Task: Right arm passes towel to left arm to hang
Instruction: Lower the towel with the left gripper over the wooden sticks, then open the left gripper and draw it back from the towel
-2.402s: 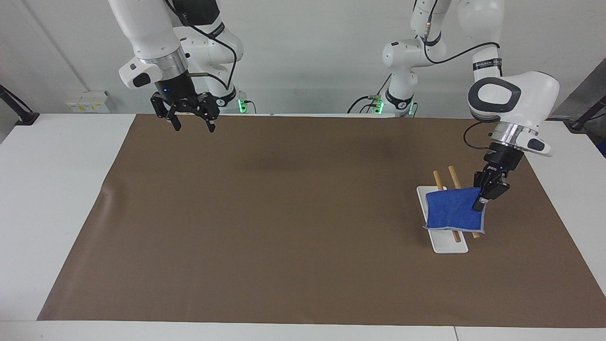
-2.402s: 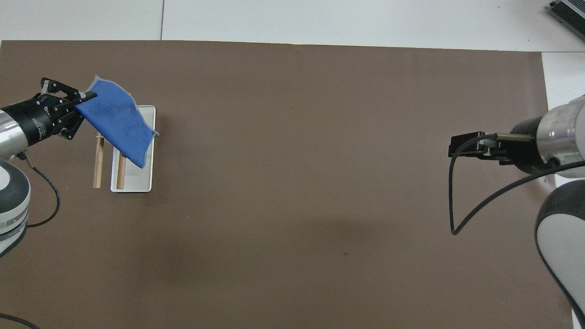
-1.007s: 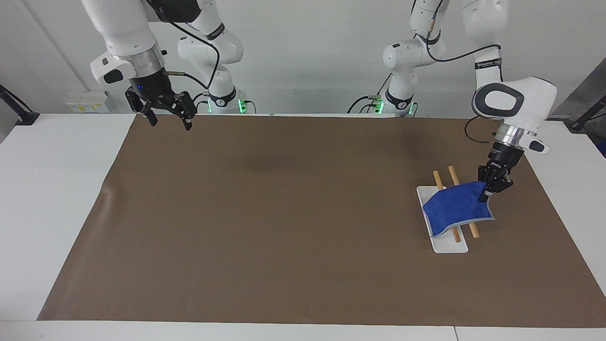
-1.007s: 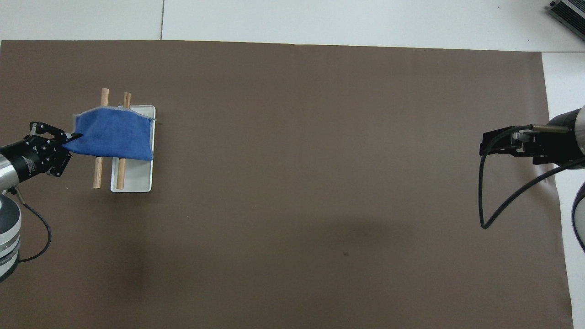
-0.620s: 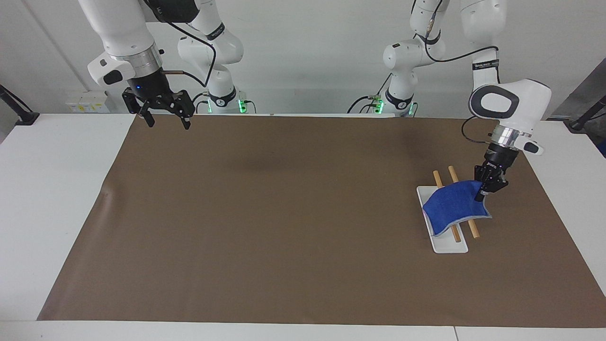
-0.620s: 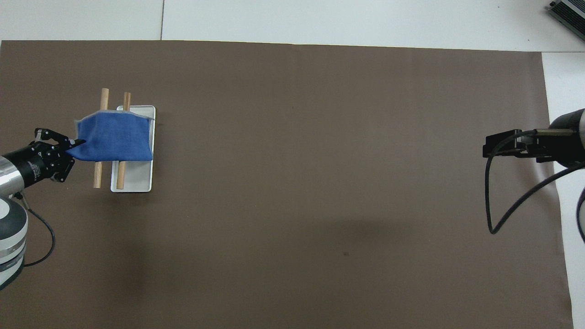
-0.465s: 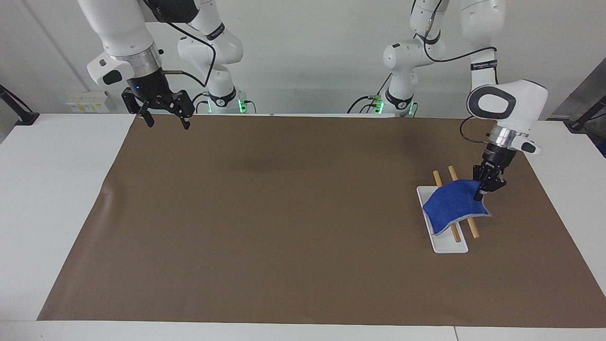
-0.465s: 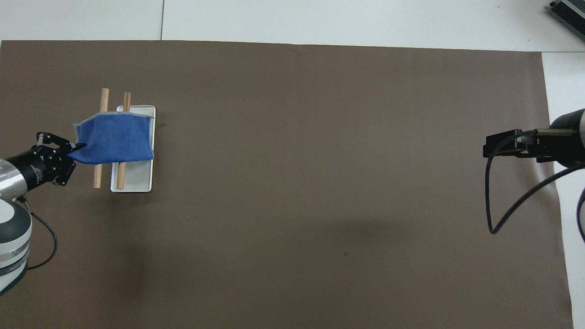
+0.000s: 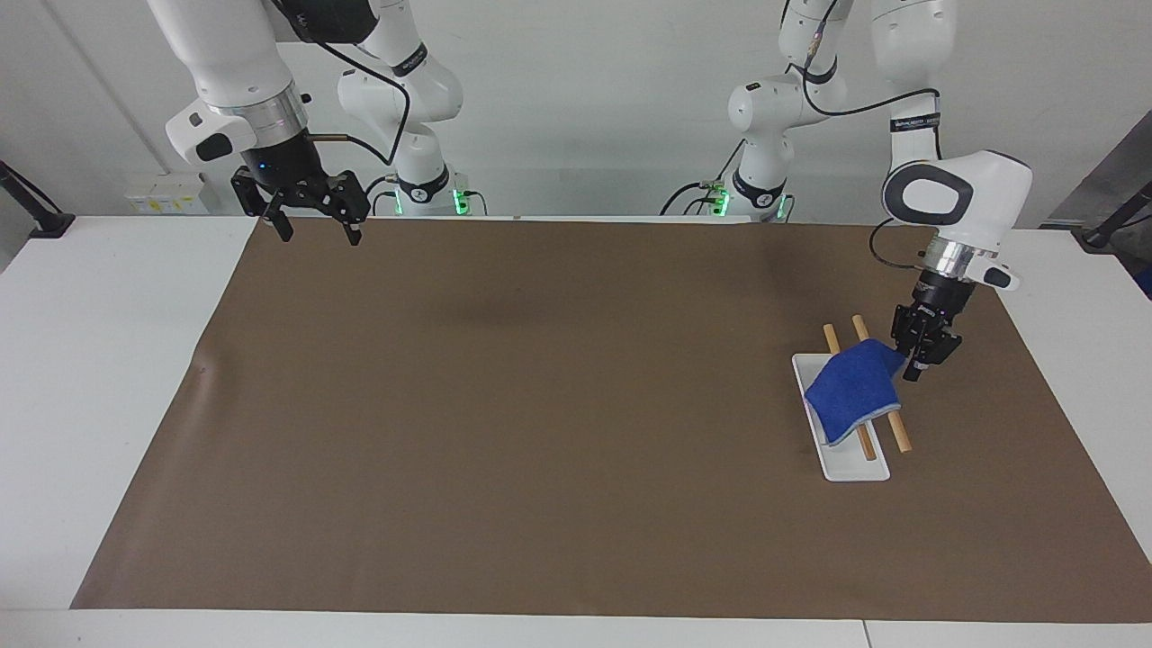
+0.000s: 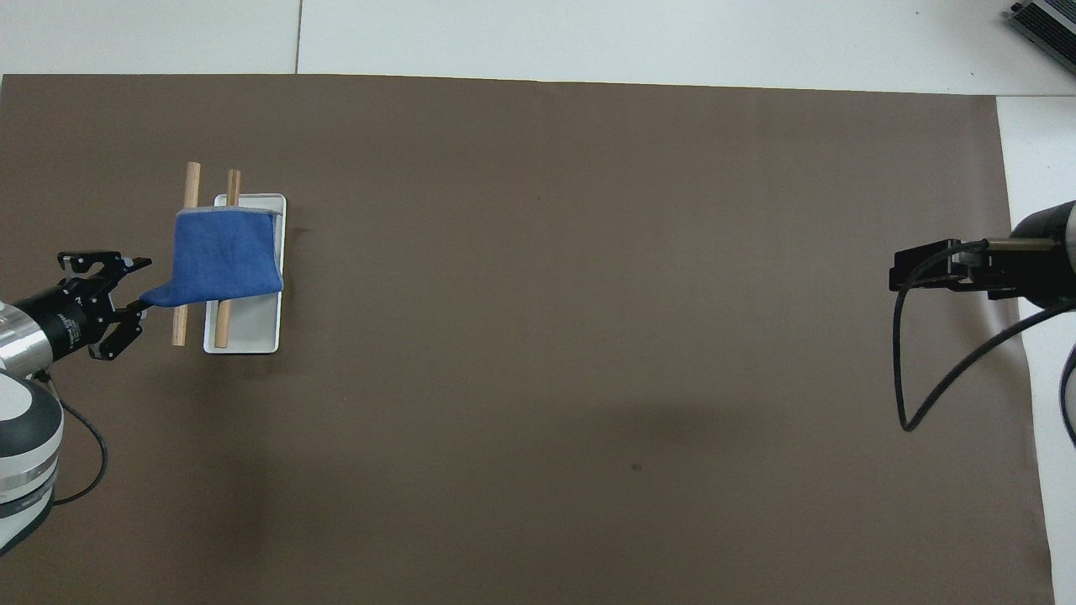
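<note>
A: What is the work surface?
B: A white table [image 9: 99,378] under a brown mat [image 9: 558,405].
A: And the surroundings?
B: A plain white wall [image 9: 576,99]; a white socket box [image 9: 166,193] at its foot.

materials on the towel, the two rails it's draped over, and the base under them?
Towel: soft woven or terry cloth, matte blue with paler stitched edging; it sags and folds over the rails.
Rails: look like bare wooden dowels, light tan and matte; painted plastic is possible.
Base: smooth white tray with rounded corners, likely plastic or coated metal; I cannot tell which.
</note>
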Controlling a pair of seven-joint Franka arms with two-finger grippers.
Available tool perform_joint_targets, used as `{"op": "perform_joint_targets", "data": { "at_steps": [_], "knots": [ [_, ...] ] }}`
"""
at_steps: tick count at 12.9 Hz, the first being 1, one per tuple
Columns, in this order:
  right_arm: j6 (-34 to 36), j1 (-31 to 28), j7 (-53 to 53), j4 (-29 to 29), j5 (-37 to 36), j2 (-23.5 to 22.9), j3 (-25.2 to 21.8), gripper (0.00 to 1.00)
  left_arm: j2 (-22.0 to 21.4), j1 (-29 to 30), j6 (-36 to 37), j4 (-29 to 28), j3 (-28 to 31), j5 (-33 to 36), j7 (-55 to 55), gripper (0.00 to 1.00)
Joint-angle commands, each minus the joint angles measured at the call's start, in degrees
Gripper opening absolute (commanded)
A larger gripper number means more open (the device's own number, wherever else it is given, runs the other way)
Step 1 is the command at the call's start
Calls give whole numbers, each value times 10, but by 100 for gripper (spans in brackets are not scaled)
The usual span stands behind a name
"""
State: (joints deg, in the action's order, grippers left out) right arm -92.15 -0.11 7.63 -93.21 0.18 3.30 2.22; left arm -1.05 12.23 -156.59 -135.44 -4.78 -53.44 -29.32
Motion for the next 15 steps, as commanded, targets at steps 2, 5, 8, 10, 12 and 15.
{"op": "perform_joint_targets", "data": {
  "at_steps": [2, 5, 8, 10, 12, 15],
  "knots": [
    [9, -5, -12, -1, -7, 3, 4, 100, -17, 6, -8, -14, -2, -2, 7, 79],
    [8, -6, -7, -3, -2, 3, 4, 100, -9, 28, 18, 15, -2, -2, 7, 79],
    [8, -8, -8, -4, 2, 3, 4, 100, -6, 46, 63, 39, -2, 11, 7, 79],
    [7, -8, -9, -5, 3, 3, 4, 100, 0, 66, 114, 65, -2, 70, 7, 79],
    [7, -8, -11, -5, 3, 4, 4, 100, 12, 80, 193, 115, -2, 158, 7, 79],
    [6, -9, -14, -6, 3, 4, 4, 100, 47, 83, 338, 232, -2, 288, 7, 80]
  ]
}}
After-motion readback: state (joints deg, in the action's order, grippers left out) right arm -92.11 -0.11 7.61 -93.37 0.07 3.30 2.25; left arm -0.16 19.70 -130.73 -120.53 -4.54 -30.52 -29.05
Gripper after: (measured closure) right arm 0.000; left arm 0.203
